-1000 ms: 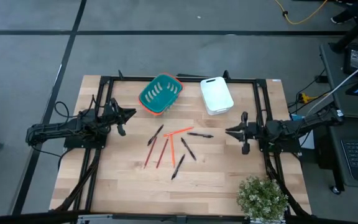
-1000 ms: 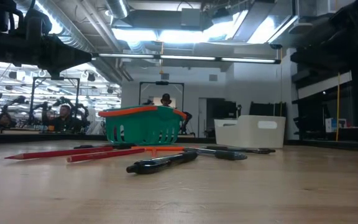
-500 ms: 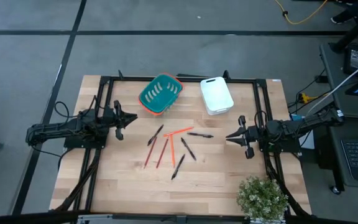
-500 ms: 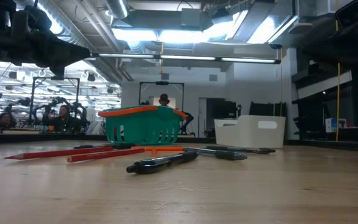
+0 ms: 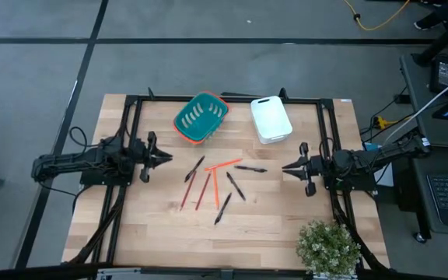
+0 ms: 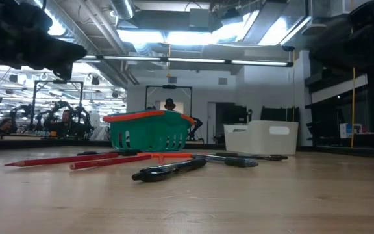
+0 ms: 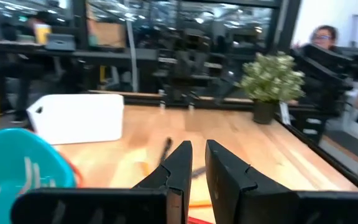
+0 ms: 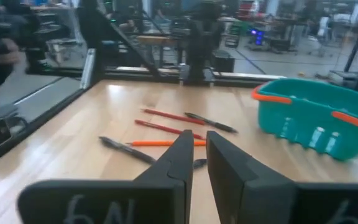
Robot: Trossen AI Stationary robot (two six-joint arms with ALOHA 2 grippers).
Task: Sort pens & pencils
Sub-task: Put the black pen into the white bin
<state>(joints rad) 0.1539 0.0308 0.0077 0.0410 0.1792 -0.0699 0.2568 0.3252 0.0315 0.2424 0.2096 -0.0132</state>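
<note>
Both tools hang empty, fingers nearly together, at opposite side edges of the surface.

Left tool and right tool each show only a narrow slit between their fingers, touching nothing. Between them, mid-surface, the pens and pencils lie scattered, some crossing. A teal basket and white bin sit near the far edge; a plant stands at the near right corner. Bare wood lies along the near edge.
</note>
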